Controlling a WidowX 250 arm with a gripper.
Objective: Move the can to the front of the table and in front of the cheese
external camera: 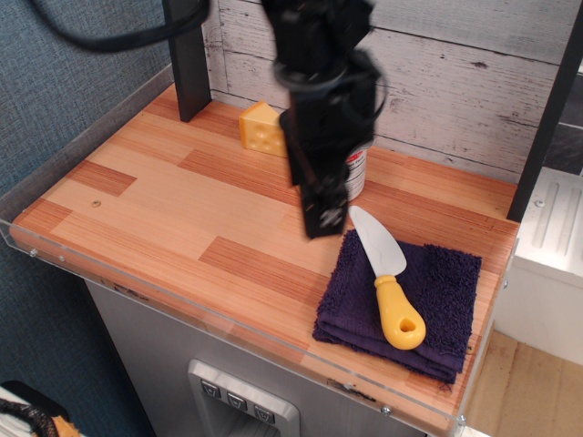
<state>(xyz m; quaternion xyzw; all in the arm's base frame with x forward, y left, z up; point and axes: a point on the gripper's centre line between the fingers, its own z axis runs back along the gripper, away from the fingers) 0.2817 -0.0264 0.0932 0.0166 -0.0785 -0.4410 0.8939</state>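
Can [356, 173] was almost wholly hidden from me: only a sliver of its white printed label showed at upper centre of the frame, peeking out past the right edge of the black arm [321, 100]. It stood at the back of the table [155, 196], close to the whitewashed plank wall [455, 82]. The cheese [261, 129] sat just left of it, also near the back, its holed face turned toward me; from my view I could not say whether the two touched, since the arm covered the gap.

I saw the gripper [323, 214] hanging in front of the can, pointing down and toward the camera, blurred. Only one dark finger was clearly readable, its tip low at the centre of the frame, well above the wood and near the upper left corner of the purple towel [401, 305]. Whether it was released or clenched I could not tell; it seemed to carry nothing, though the blur made that uncertain.

On the towel, at lower right of the frame, lay a toy knife [387, 278], white blade pointing up and left, yellow handle toward the front edge. The blade tip showed just beside the gripper finger in my view. A dark post [189, 59] stood at the upper left corner of the table, behind and left of the cheese. The left half of the tabletop showed bare planks, with the clear rim [182, 300] along the front edge.
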